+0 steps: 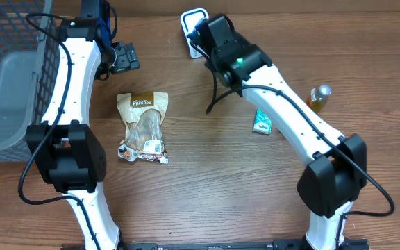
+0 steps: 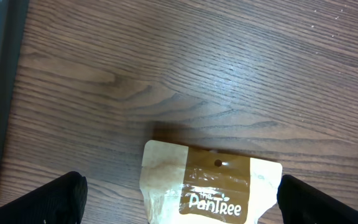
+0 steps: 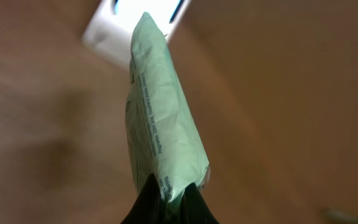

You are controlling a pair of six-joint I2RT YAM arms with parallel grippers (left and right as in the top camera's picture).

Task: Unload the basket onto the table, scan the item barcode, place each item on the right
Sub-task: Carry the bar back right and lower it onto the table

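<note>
**Bench (image 1: 214,173), wood-grain top: contents**

1. Pale green packet (image 3: 160,124): the item for scanning. It is off the bench, near the back edge about midway along. It is held edge-on by its lower seam, with small print running down one face. In the overhead view it is hidden beneath the right arm's wrist.
2. White scanner (image 1: 193,19): at the back edge, centre. In the right wrist view it lies just beyond the packet's far end. Whether the two touch cannot be told.
3. Right gripper (image 3: 166,202): jaws pinched tight on the packet's lower seam, with only the dark fingertips showing.
4. Left gripper (image 2: 182,202): jaws spread fully wide and holding nothing. One black finger (image 2: 48,199) shows at each lower corner of the left wrist view. It sits toward the back-left of the bench, just behind the pouch.
5. Brown snack pouch (image 1: 143,126): lying flat, left of centre, printed "PanTree", with a clear window on its lower half.
6. Teal packet (image 1: 262,122): lying flat, right of centre, beside the right arm.
7. Small bottle (image 1: 318,97): amber contents and a silver cap, toward the right edge, near the teal packet but apart from it.
8. Wire basket (image 1: 40,48): at the back-left corner, with a grey liner inside.
</note>
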